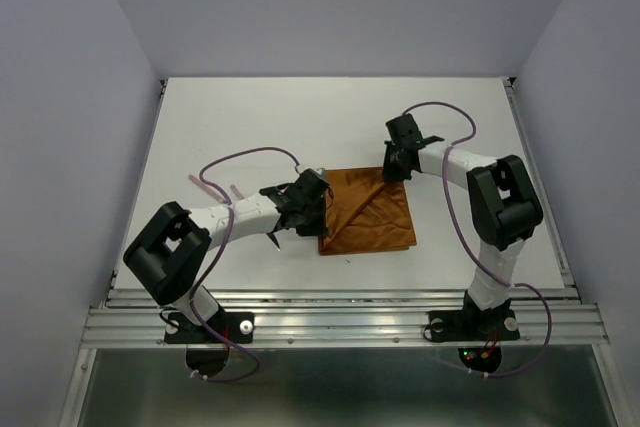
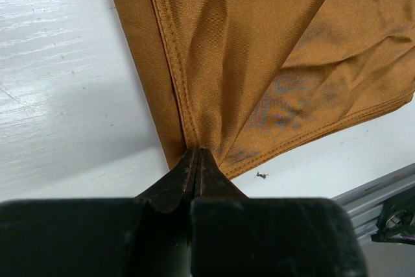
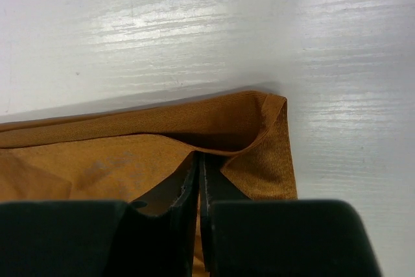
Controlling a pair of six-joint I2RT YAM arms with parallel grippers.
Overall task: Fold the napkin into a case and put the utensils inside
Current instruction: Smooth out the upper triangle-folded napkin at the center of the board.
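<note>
White worktop (image 1: 250, 117) viewed from above, with two robot arms bolted at the near edge.

On the left, left pincer (image 2: 198, 155) pressed together on the napkin (image 1: 370, 215), pinching its left edge at a point of gathered hem and creases.

In the middle, rust-orange cloth lying on the worktop between the two arms. Close to square in outline, with a diagonal fold line and a doubled layer (a first fold at most, nothing like a slim pouch).

On the right, right pincer (image 3: 199, 159) closed at the far right corner, nipping an upper layer curled up off the surface.

No case formed yet. No cutlery on or inside the cloth, and the utensils not clearly made out anywhere in these views.

Judged early in the task: folding under way, with the remaining folds and all loading of the utensils left to do.
</note>
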